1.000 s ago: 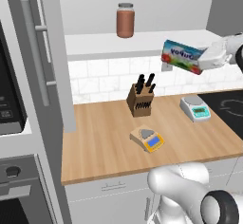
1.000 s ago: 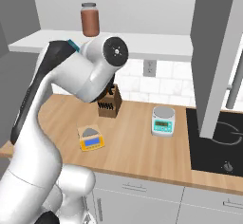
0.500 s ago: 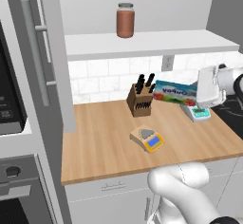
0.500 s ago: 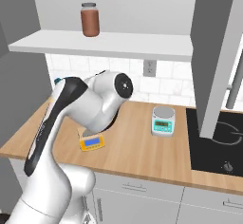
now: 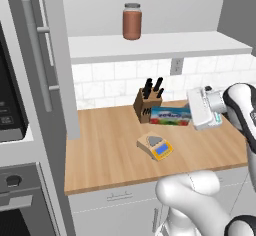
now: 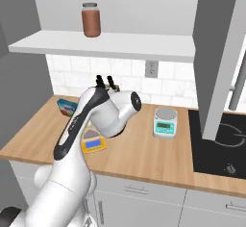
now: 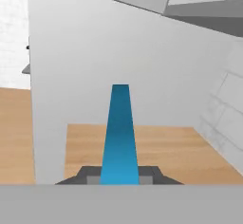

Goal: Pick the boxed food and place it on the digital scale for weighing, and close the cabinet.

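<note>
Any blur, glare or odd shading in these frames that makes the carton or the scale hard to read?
Left base view: flat, even lighting, no glare; the boxed food label is soft but legible, the digital scale clear. Right base view: the arm leaves the scale's display in view. Hand view: the carton appears edge-on as a blue strip, label unreadable.

The white arm rises from its base, bends at a rounded elbow and reaches across with the wrist roughly level, so the hand points sideways rather than down. The gripper (image 5: 190,114) is clamped on the boxed food (image 5: 170,116), which sticks out flat ahead of the fingers. Seen from the hand, the carton's blue edge (image 7: 119,133) runs straight away from between the two dark fingertips (image 7: 153,173), pinched at its near end.
</note>
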{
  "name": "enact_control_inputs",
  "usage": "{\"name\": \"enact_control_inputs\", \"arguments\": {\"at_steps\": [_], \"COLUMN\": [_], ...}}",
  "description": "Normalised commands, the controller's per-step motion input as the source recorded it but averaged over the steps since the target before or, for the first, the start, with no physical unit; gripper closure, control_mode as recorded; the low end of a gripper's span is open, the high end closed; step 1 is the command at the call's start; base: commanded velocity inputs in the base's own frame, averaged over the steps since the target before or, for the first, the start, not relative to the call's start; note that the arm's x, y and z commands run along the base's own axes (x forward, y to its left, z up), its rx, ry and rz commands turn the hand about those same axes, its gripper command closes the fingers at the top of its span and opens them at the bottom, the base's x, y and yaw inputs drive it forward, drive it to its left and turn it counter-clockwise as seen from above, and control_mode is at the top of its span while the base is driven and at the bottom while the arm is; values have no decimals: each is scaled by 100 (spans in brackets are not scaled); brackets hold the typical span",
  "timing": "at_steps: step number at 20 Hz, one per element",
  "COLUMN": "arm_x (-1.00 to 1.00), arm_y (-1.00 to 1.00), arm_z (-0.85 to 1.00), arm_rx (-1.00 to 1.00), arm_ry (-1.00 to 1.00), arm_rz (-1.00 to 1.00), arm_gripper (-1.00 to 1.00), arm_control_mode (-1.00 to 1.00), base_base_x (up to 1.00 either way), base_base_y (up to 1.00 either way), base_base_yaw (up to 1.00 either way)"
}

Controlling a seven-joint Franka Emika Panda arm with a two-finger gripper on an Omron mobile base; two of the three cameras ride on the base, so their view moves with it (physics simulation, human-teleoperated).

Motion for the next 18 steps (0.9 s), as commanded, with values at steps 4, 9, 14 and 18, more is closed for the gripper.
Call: {"name": "enact_control_inputs", "arguments": {"at_steps": [4, 9, 14, 18], "arm_x": [63, 40, 16, 4], "arm_y": [-9, 1, 19, 30], "arm_z": [-35, -36, -44, -44], "arm_rx": [4, 0, -4, -9], "arm_ry": [0, 2, 8, 12], "arm_rz": [21, 7, -3, -16], "arm_gripper": [100, 100, 100, 100], "arm_control_mode": [-100, -100, -100, -100], "base_base_x": [0, 0, 0, 0], "base_base_y": [0, 0, 0, 0], "base_base_yaw": [0, 0, 0, 0]}}
